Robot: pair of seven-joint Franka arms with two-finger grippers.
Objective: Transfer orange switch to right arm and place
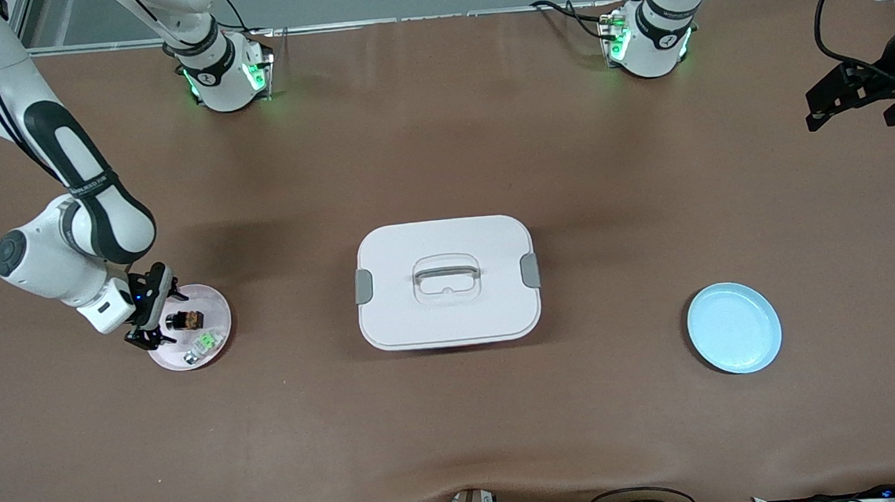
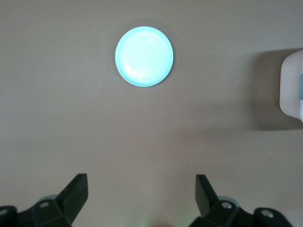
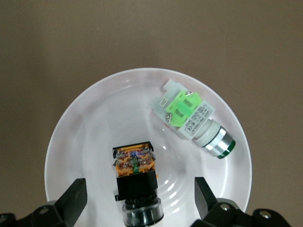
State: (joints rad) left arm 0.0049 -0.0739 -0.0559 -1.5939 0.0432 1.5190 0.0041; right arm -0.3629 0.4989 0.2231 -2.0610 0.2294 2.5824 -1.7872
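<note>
- Blue plate (image 1: pixel 734 328) nearest the front camera, toward the left arm's end of the counter (image 1: pixel 461 439); bare.
- Pink plate (image 1: pixel 216 299) at the right arm's end holds the orange switch (image 1: pixel 185 320) and a green-and-white part (image 1: pixel 204 344), which lies slightly nearer the camera; the two sit close together but apart.
- Right hand (image 1: pixel 148 314) low over the pink plate, fingers wide open, holding nothing; the switch lies between the open fingers in the right wrist view, long axis running from the wrist outward, orange end away from the hand.
- Switch's round cap is cut off at that view's edge.
- White lidded box (image 1: pixel 447 282) mid-counter.
- Left hand (image 1: pixel 850 97) waits up high, fingers spread, empty; partly cut off.
- Right arm far nearer the switch.
</note>
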